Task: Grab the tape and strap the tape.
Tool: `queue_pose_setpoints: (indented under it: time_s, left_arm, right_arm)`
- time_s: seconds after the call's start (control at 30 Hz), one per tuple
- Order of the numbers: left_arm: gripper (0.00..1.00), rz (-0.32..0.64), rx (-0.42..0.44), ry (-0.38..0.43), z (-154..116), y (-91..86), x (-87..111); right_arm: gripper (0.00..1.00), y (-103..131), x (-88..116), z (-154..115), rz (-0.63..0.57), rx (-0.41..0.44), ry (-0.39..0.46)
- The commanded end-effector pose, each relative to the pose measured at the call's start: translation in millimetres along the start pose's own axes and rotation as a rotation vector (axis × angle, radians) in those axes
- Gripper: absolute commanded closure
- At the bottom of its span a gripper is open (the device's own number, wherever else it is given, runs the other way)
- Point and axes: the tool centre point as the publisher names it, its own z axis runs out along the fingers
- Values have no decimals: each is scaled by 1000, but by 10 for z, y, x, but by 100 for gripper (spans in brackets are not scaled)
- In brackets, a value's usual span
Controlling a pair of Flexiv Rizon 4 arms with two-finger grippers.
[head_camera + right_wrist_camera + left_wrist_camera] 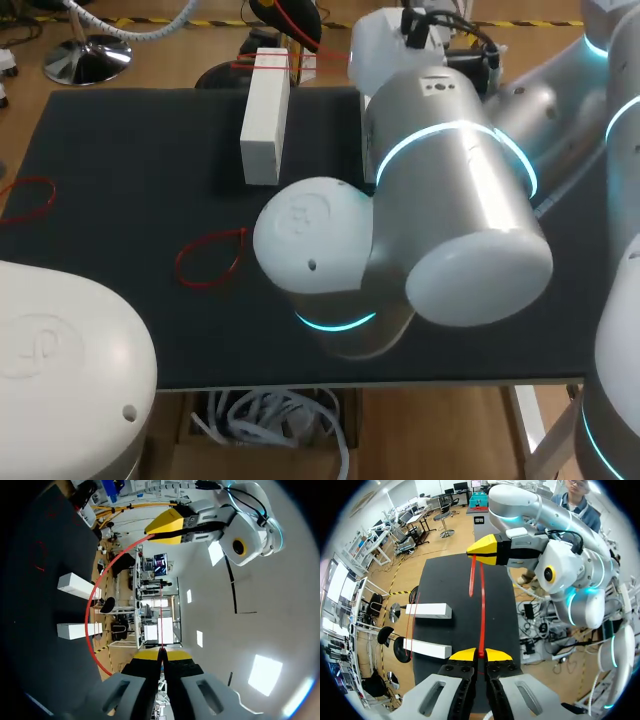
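Note:
A red band [481, 611] is stretched in the air between my two grippers. My left gripper [480, 654] is shut on one end of it, and my right gripper [487, 550] pinches the other end ahead. In the right wrist view the right gripper [161, 654] is shut on the band [91, 611], which curves up to the left gripper [167, 522]. Two white blocks [427, 611] [427, 649] lie side by side on the black table, with another red band [410, 625] around them. In the head view one white block [262, 115] shows, and my right arm hides the grippers.
Two loose red bands [210, 258] [30, 197] lie on the black mat [130, 150] at the left. My right arm's big joints [400, 240] hang over the middle of the table. My left arm's housing [60, 370] fills the near left corner.

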Motion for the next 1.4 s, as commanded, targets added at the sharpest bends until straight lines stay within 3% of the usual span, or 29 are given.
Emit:
queue_pose_setpoints:
  time_s: [0.03,0.23,0.37,1.4]
  left_arm:
    - [100,-2,-4,-1,-9,-3,6]
    - [100,-2,-4,-1,-9,-3,6]
    - [100,-2,-4,-1,-9,-3,6]
    - [100,-2,-4,-1,-9,-3,6]
  right_arm:
    - [100,53,-51,-23,-35,10,-3]
    - [100,81,-143,-29,-72,19,-24]
    - [100,75,-187,-39,-4,19,-13]
    - [100,75,-187,-39,-4,19,-13]
